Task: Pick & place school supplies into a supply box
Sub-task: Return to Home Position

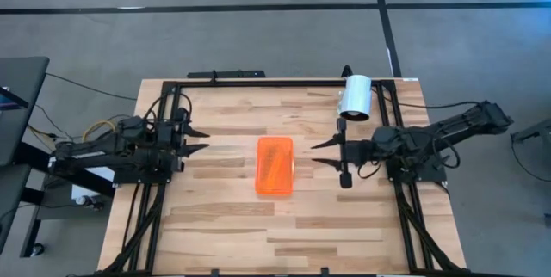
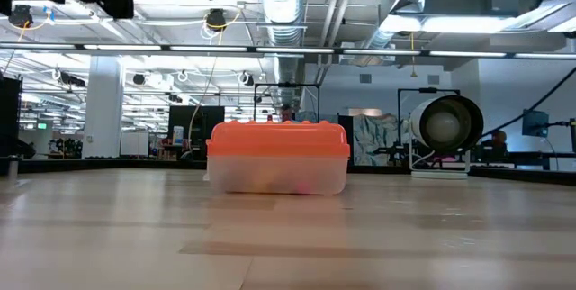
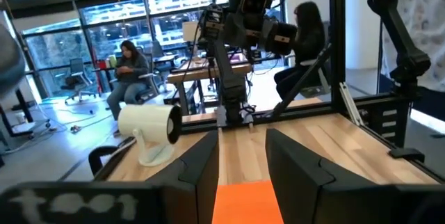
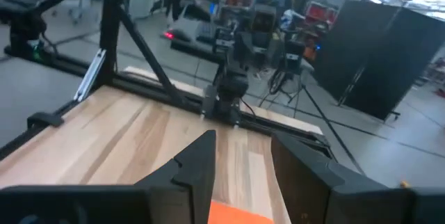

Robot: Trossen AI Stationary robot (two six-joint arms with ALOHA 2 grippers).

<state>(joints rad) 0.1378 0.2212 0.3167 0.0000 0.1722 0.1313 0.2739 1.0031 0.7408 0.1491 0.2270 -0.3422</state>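
Observation:
The supply box [image 1: 275,165] lies flat on the table's middle, its orange ribbed lid on the clear base; in the low view the supply box [image 2: 277,158] shows faint coloured shapes through the base. No loose school supplies are in view. My left gripper [image 1: 197,139] is open at the table's left side, pointing at the box, well short of it. My right gripper [image 1: 322,153] is open on the box's right, also apart from it. The orange lid [image 3: 243,203] shows between my left fingers, and the lid's edge [image 4: 236,215] between my right ones.
A white cylinder [image 1: 355,96] on a stand lies near the table's far right corner, close to my right arm. Black frame rails [image 1: 258,83] run along the far edge and both sides. People sit in the room beyond [image 3: 128,60]. Bare wood lies toward the near edge.

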